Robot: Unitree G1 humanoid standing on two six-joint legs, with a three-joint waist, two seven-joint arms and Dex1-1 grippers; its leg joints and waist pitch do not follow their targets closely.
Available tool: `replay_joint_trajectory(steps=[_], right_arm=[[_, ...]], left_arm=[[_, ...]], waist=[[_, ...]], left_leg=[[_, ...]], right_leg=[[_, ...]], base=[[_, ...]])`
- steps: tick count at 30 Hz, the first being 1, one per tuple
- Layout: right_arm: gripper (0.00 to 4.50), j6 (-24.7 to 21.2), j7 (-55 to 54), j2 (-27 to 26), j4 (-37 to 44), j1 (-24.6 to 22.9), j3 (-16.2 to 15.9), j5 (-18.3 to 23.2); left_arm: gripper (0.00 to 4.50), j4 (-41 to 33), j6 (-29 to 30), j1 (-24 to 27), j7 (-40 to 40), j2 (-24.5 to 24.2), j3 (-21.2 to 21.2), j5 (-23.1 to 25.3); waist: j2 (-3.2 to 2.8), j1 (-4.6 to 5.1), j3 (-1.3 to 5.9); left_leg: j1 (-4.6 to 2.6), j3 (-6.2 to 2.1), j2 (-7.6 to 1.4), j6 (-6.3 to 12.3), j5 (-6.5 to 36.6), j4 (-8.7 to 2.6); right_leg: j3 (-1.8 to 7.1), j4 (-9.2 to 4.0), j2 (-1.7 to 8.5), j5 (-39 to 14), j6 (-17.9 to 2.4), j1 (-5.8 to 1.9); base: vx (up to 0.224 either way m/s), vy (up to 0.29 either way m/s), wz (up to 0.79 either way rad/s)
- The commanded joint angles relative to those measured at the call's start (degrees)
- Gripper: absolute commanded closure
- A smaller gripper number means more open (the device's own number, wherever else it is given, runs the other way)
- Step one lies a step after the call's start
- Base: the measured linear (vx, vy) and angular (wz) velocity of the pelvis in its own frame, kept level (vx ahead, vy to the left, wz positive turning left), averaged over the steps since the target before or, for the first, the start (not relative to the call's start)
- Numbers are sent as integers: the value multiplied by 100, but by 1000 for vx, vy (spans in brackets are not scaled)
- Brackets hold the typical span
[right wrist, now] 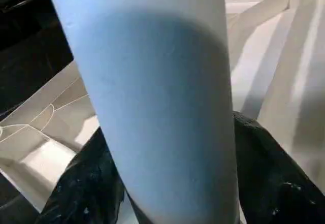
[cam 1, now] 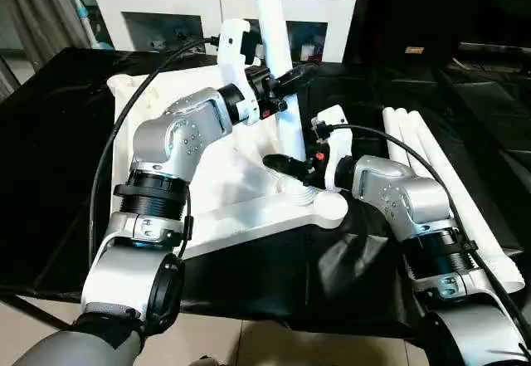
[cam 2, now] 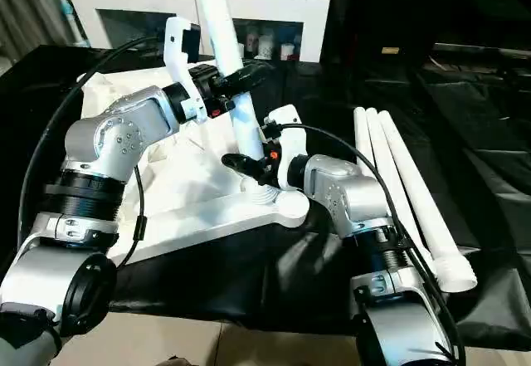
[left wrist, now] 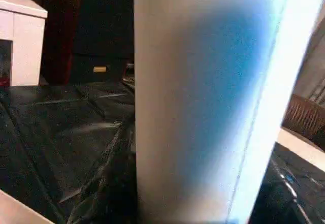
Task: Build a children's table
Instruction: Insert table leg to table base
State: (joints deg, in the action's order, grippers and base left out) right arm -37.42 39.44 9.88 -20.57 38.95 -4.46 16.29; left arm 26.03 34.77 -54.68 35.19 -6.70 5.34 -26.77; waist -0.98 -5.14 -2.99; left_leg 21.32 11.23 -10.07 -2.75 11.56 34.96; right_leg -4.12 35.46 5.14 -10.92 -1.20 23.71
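The white tabletop [cam 1: 236, 212] lies upside down on a black cloth, ribbed side up. One white tube leg [cam 1: 278, 42] stands upright in the near right corner socket [cam 1: 328, 206]. My left gripper [cam 1: 282, 80] is shut on this leg about halfway up; the left wrist view has the leg [left wrist: 203, 102] very close. My right gripper [cam 1: 292, 167] grips the same leg just above the socket. In the right wrist view its black fingers [right wrist: 84, 183] lie against both sides of the leg [right wrist: 157, 107].
Three spare white legs [cam 1: 440, 175] lie side by side on the black cloth to the right of my right arm. A white cabinet with glass doors [cam 1: 166, 1] stands behind the work surface. The cloth's front edge [cam 1: 249, 316] is near my body.
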Motion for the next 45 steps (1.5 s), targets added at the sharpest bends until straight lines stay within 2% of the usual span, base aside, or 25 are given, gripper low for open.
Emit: replay_joint_trajectory(steps=[1,2,3,4,6,7,8,10,11,12,13,14,15,16,18,19,20,21,26,28,32,33,42,44,45], right_arm=[[220,1,9,16,115,52,62,72],[229,-77,381,98,284,24,-19,251],[229,-77,381,98,284,24,-19,251],[238,-102,533,127,361,2,-53,312],[245,-99,1175,340,714,-162,-247,490],[254,-99,1175,340,714,-162,-247,490],[258,-102,1378,405,841,-218,-316,552],[260,-161,1637,499,1014,-296,-354,689],[262,-271,1922,634,1211,-390,-339,890],[262,-271,1922,634,1211,-390,-339,890],[262,-340,2158,767,1342,-463,-355,1007],[262,-394,2390,908,1455,-526,-395,1092],[262,-419,2539,1008,1511,-560,-438,1118],[263,-425,2651,1083,1546,-578,-484,1123],[263,-421,2873,1246,1590,-596,-583,1107],[263,-404,2959,1313,1599,-603,-631,1085],[263,-383,3028,1366,1595,-605,-680,1055],[263,-383,3028,1366,1595,-605,-680,1055],[263,-260,3274,1605,1578,-611,-882,902],[263,-217,3315,1646,1557,-592,-940,849],[263,-167,3347,1681,1523,-555,-973,844],[263,-154,3340,1676,1509,-548,-969,838],[264,-47,3290,1639,1477,-545,-941,817],[264,58,3204,1606,1470,-560,-923,764],[264,310,2991,1537,1418,-557,-891,605]], left_arm=[[240,-185,-15,-86,-39,-54,33,42],[205,-366,54,3,381,-135,-42,-126],[205,-366,54,3,381,-135,-42,-126],[196,-448,181,39,598,-158,-42,-300],[185,-736,328,157,1042,-312,-165,-471],[171,-736,328,157,1042,-312,-165,-471],[162,-820,333,194,1156,-375,-205,-484],[157,-863,263,228,1305,-427,-230,-489],[148,-985,327,298,1723,-519,-213,-708],[145,-985,327,298,1723,-519,-213,-708],[144,-1077,442,339,2094,-611,-197,-918],[144,-1137,546,363,2431,-704,-199,-1085],[144,-1158,625,366,2619,-773,-239,-1137],[144,-1154,642,361,2778,-846,-316,-1112],[144,-1121,631,340,3066,-961,-423,-1075],[144,-1097,628,324,3150,-988,-436,-1077],[144,-1081,661,306,3241,-1009,-417,-1128],[162,-1081,661,306,3241,-1009,-417,-1128],[187,-1011,925,222,3549,-1171,-415,-1302],[214,-975,951,201,3598,-1189,-431,-1311],[231,-829,1025,148,3500,-1184,-392,-1310],[259,-803,1026,145,3454,-1169,-356,-1314],[278,-745,1175,131,3250,-1124,-195,-1342],[278,-746,1132,119,3152,-1104,-174,-1306],[278,-757,1095,101,3006,-1074,-133,-1292]], waist=[[74,-21,450],[108,-31,455],[102,-40,463],[83,-41,454],[103,-68,445],[103,-68,445],[71,-71,443],[83,-83,438],[44,-97,426],[60,-111,420],[60,-111,420],[26,-133,407],[27,-136,405],[0,-141,394],[14,-129,380],[-20,-133,372],[-4,-125,371],[-2,-127,377],[-13,-119,402],[-11,-123,401],[-12,-129,398],[-13,-132,399],[-25,-135,408],[-31,-135,404],[-30,-133,407]], left_leg=[[-39,-132,-257,631,-89,-324],[-51,-132,-262,645,-107,-326],[-47,-136,-263,657,-153,-319],[-44,-134,-273,686,-186,-316],[-48,-127,-276,738,-203,-310],[-48,-127,-276,738,-203,-310],[-51,-126,-279,780,-209,-304],[-43,-122,-277,786,-152,-301],[-47,-126,-285,723,-11,-312],[-46,-121,-298,649,91,-319],[-46,-121,-298,649,91,-319],[-62,-119,-290,535,281,-327],[-57,-121,-294,503,314,-331],[-62,-128,-295,437,413,-340],[-69,-130,-291,308,602,-360],[-71,-133,-286,270,664,-362],[-78,-137,-288,177,737,-372],[-76,-138,-287,165,701,-368],[-62,-145,-272,202,485,-351],[-57,-143,-270,218,477,-345],[-56,-142,-273,246,535,-346],[-57,-144,-274,236,545,-346],[-53,-150,-275,239,518,-342],[-52,-152,-276,235,530,-344],[-55,-155,-283,209,549,-347]], right_leg=[[269,-248,355,314,-1577,-420],[266,-243,356,340,-1593,-420],[266,-220,360,413,-1619,-432],[270,-212,359,523,-1654,-412],[264,-193,342,655,-1714,-421],[264,-193,342,655,-1714,-421],[258,-199,336,676,-1731,-398],[262,-203,339,628,-1716,-415],[263,-225,352,384,-1707,-399],[266,-230,351,234,-1690,-409],[266,-230,351,234,-1690,-409],[263,-253,332,7,-1642,-404],[267,-246,328,-16,-1634,-401],[266,-261,327,-149,-1601,-383],[273,-300,338,-444,-1524,-386],[274,-315,340,-549,-1504,-379],[283,-335,349,-698,-1440,-394],[284,-330,349,-667,-1440,-397],[274,-283,322,-255,-1510,-402],[274,-281,327,-207,-1549,-401],[271,-289,335,-262,-1586,-407],[271,-291,337,-291,-1585,-408],[267,-279,333,-165,-1615,-415],[266,-286,336,-181,-1617,-413],[266,-284,345,-211,-1604,-407]], base=[[0,0,0],[0,0,0],[0,0,0],[0,0,0],[0,0,0],[0,0,0],[0,0,0],[0,0,0],[0,0,0],[0,0,0],[0,0,0],[0,0,0],[0,0,0],[0,0,0],[0,0,0],[0,0,0],[0,0,0],[0,0,0],[0,0,0],[0,0,0],[0,0,0],[0,0,0],[0,0,0],[0,0,0],[0,0,0]])
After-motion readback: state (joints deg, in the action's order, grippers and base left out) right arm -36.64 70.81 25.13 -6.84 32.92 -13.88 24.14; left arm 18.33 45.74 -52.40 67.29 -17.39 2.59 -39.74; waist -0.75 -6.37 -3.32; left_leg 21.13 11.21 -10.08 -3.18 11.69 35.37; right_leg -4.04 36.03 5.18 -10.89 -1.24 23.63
